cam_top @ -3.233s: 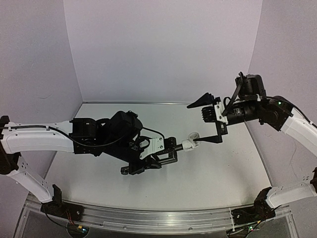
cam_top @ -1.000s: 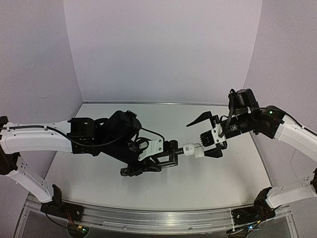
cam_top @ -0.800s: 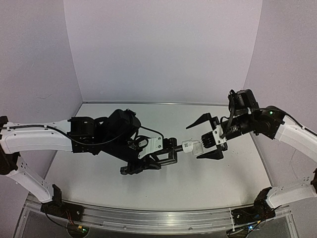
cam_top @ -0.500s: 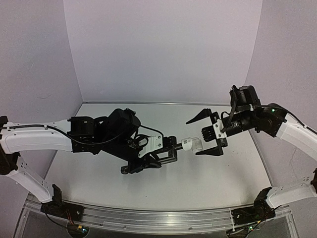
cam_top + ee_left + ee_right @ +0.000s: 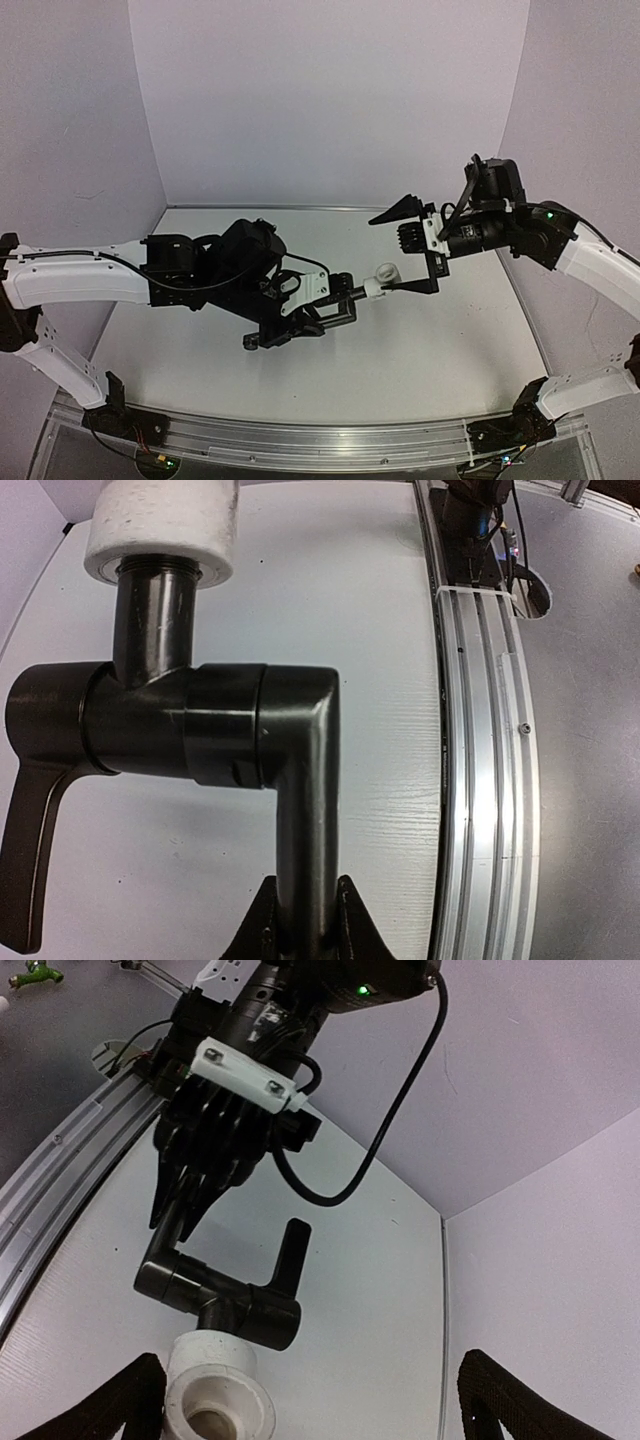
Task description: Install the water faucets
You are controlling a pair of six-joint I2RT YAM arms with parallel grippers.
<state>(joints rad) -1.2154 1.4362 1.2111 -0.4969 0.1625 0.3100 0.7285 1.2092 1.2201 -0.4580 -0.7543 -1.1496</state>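
From where I stand, the left arm reaches in over the bench (image 5: pixel 450 350) and its gripper (image 5: pixel 303 920) is pressed tight on the long leg of the black pipe (image 5: pixel 300 780), pinching it near the lower end and holding it up in the air, clear of the surface. The pipe turns a corner at its elbow, carries a small flat lever (image 5: pixel 30 860) off one side, and ends in a short threaded-looking neck on which the white fitting (image 5: pixel 160 525) sits like a cap. Further right, the right gripper (image 5: pixel 382 254) is spread wide, and the fitting lies between its fingers, close against one of them. I cannot tell whether they touch. To my eye both pieces are rigid and light. The pipe looks smooth and round, so it could turn in a pinch if pushed off axis, and the long leg seems the sensible place to hold it, well away from the lever. The fitting looks hollow and hard, unlikely to crush. The best hold would be squarely across its round side wall, leaving the open end free and the neck joint in line.
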